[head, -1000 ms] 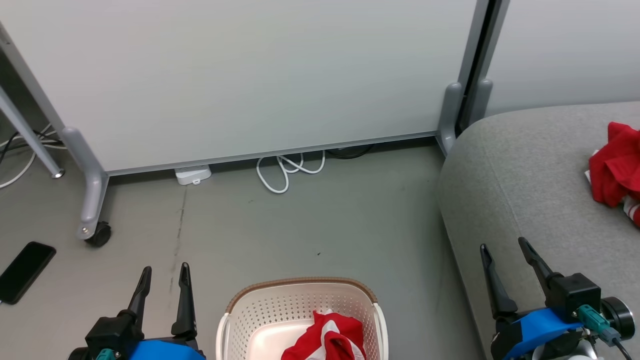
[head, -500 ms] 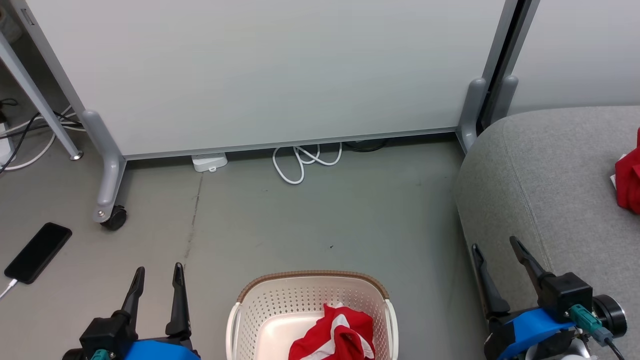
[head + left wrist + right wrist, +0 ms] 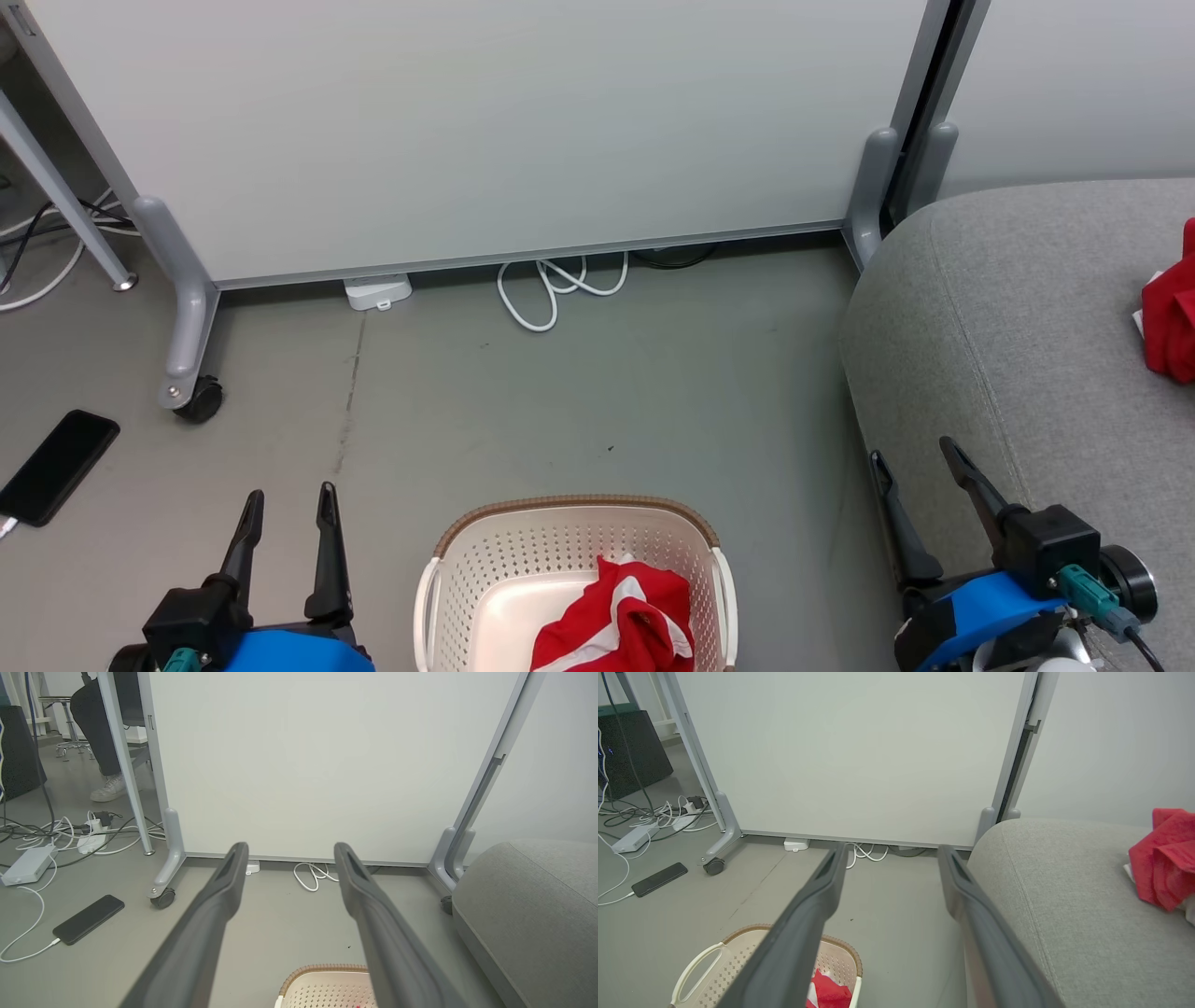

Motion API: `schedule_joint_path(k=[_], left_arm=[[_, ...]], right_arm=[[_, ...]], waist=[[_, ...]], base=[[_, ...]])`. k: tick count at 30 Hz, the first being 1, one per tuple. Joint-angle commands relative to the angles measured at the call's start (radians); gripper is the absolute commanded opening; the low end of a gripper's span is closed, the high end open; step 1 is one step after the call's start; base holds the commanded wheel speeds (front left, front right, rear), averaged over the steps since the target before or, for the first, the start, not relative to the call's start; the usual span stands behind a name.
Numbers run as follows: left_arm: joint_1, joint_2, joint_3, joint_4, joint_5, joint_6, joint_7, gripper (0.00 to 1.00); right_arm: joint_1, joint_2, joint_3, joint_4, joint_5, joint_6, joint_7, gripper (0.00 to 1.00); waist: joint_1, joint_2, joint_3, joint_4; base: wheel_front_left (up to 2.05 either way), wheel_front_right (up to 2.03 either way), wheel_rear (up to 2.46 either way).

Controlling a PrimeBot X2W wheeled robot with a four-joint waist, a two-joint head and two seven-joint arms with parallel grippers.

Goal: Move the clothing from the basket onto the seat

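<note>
A red garment with white stripes (image 3: 624, 623) lies crumpled in the cream basket (image 3: 485, 560) on the floor at the bottom centre; it also shows in the basket (image 3: 733, 947) as a red heap (image 3: 830, 993). Another red garment (image 3: 1171, 322) rests on the grey seat (image 3: 1018, 308), seen too as red cloth (image 3: 1164, 858) on the cushion (image 3: 1064, 896). My left gripper (image 3: 288, 498) stands open and empty to the left of the basket. To the right of the basket, my right gripper (image 3: 915, 450) is open and empty over the seat's near edge.
A white partition panel on wheeled grey legs (image 3: 187, 317) stands behind the basket. A white cable loop (image 3: 551, 289) and a small white box (image 3: 377, 291) lie at its foot. A black phone (image 3: 56, 455) lies on the floor at left. A person's shoe (image 3: 108, 788) shows beyond the panel.
The head camera has swung left, so the seat and its garment slid toward the right edge. Both grippers stay open in the same pose.
</note>
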Motion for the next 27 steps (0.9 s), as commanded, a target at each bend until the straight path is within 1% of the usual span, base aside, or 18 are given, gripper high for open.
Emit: schedule_joint_path(k=[1,4,12,19,27], left_arm=[[-0.019,0.000,0.003,-0.003,0.005,-0.003,-0.003,1.00],[-0.024,-0.001,-0.003,0.001,0.009,-0.005,-0.003,1.00],[-0.074,-0.004,-0.046,0.049,0.000,-0.009,-0.003,1.00],[-0.145,0.004,-0.095,0.131,-0.012,-0.007,-0.003,1.00],[-0.269,0.029,-0.198,0.269,-0.053,-0.007,-0.003,1.00]], right_arm=[[-0.015,0.003,0.002,-0.002,0.004,0.000,-0.006,1.00],[-0.019,0.003,0.007,-0.008,0.003,0.000,-0.005,1.00],[-0.054,0.002,0.040,-0.028,0.018,0.000,-0.009,1.00],[-0.116,0.002,0.087,-0.043,0.022,0.000,-0.018,1.00],[-0.192,0.002,0.138,-0.051,0.036,0.000,-0.041,1.00]], waist=[[0.0000,0.0000,0.004,-0.001],[0.0000,0.0000,0.015,-0.004],[0.0000,0.0000,0.097,-0.054],[0.0000,0.0000,0.215,-0.128],[0.0000,0.0000,0.363,-0.211]], base=[[0.00,0.00,0.00],[0.00,0.00,0.00],[0.00,0.00,0.00],[0.00,0.00,0.00],[0.00,0.00,0.00]])
